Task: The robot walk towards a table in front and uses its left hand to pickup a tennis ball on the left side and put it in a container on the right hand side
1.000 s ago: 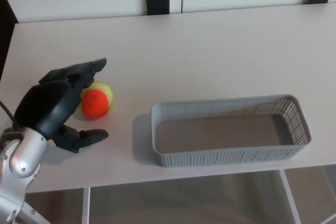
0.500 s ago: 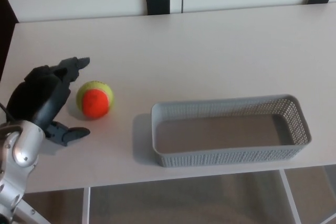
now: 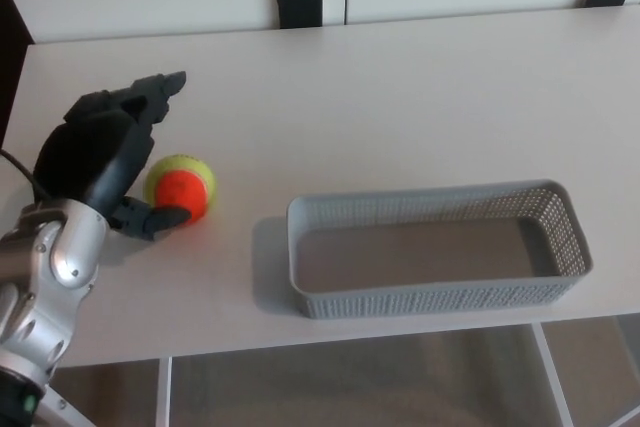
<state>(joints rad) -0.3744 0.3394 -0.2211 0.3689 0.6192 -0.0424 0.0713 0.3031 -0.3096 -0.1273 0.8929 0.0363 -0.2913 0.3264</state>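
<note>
A tennis ball (image 3: 181,187), yellow-green with a large orange patch, is seen resting on the tabletop (image 3: 400,97) near its left edge. A grey perforated container (image 3: 430,297), long, rectangular and empty, is set upright along the front edge, toward the right, apart from the ball.

A single head view looks steeply down over the table (image 3: 400,97) from its near edge

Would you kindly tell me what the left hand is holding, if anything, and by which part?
Nothing is held: the black left hand is open beside the yellow-and-orange tennis ball, which rests on the white table.
</note>
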